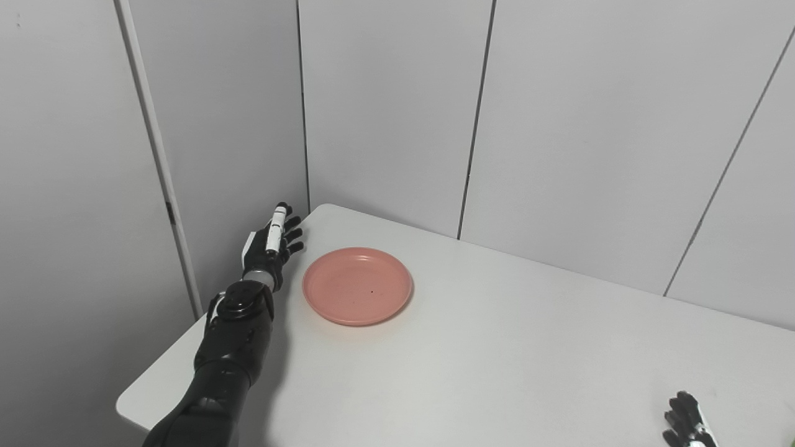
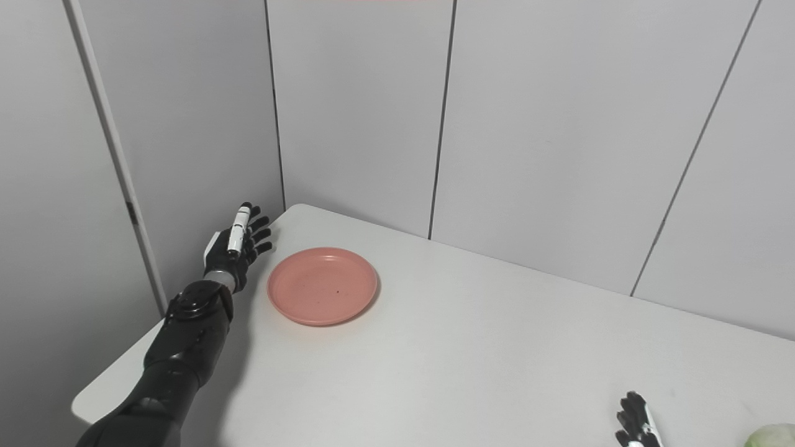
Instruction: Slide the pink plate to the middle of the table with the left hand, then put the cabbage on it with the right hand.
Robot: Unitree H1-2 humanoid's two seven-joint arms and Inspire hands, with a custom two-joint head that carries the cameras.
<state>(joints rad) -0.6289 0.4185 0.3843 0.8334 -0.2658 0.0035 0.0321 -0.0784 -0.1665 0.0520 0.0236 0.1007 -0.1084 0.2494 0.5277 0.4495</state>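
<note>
Table (image 1: 497, 347), white and smooth, fills the lower part of both head views, with pale grey wall panels standing behind its far edge and along its left side. A round, shallow pink plastic plate (image 1: 357, 285) lies flat near the table's far left corner, a little in from the left edge and well short of the table's middle. It holds nothing; only a tiny dark speck shows on its inner surface.

The left robot hand (image 1: 272, 245), black with a white strip along one finger, reaches in along the left edge of the table on its black arm. It sits just beside the plate's left rim but apart from it, a strip of bare white table showing between them. Its fingers are spread and pointing toward the far corner, so this robot hand is open and grips nothing.

The right robot hand (image 2: 635, 427) shows only as a few dark fingertips at the near edge of the table, toward the right; it is open. Just to its right, at the near right corner of the right eye view, a pale green cabbage (image 2: 772, 436) peeks in, mostly cut off by the frame, far from the plate.
</note>
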